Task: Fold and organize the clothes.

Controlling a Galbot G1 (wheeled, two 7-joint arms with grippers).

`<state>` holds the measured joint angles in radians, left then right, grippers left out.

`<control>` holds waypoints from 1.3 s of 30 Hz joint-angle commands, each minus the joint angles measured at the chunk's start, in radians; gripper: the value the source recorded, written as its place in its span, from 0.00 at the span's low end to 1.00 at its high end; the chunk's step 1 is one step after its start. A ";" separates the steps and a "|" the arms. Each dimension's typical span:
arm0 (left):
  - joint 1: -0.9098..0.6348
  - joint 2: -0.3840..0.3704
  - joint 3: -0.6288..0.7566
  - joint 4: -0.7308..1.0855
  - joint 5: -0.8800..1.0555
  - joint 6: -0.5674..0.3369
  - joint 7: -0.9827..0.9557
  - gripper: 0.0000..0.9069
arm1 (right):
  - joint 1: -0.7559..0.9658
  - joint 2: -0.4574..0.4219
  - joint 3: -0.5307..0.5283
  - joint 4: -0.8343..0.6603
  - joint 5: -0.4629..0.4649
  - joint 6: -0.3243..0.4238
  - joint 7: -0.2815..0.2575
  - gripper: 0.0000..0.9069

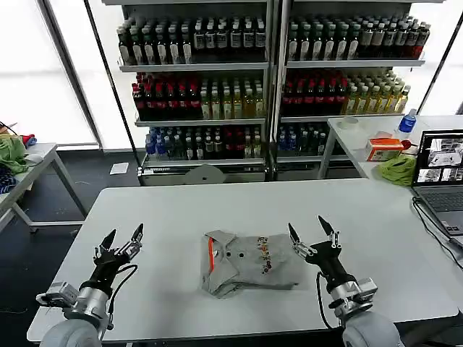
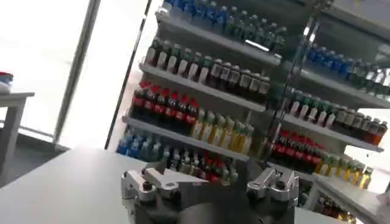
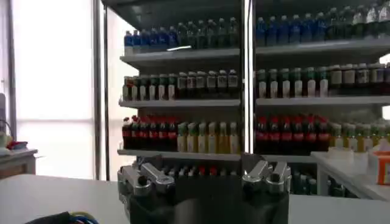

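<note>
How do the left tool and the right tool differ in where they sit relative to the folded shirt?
The right tool hovers close beside the grey shirt, at its right edge; the left tool hovers well away from it, over bare table. The right tool sits nearer the table's middle, the left nearer its left edge. Both are open, empty and pointing up and forward.

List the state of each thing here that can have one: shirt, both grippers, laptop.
Shirt: folded into a compact bundle on the table, collar showing.
Left gripper: open, empty, raised left of the shirt.
Right gripper: open, empty, raised by the shirt's right edge.
Laptop: lid open, screen on.
</note>
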<state>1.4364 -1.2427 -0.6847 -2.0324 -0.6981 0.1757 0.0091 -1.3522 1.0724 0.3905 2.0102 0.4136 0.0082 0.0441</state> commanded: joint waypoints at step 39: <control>0.323 -0.183 -0.029 -0.143 0.663 -0.501 0.189 1.00 | -0.261 0.057 0.147 0.049 -0.055 0.165 -0.151 1.00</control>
<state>1.7217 -1.3912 -0.6946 -2.1922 -0.1372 -0.2683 0.1657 -1.5881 1.1224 0.5318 2.0568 0.3959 0.1545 -0.0848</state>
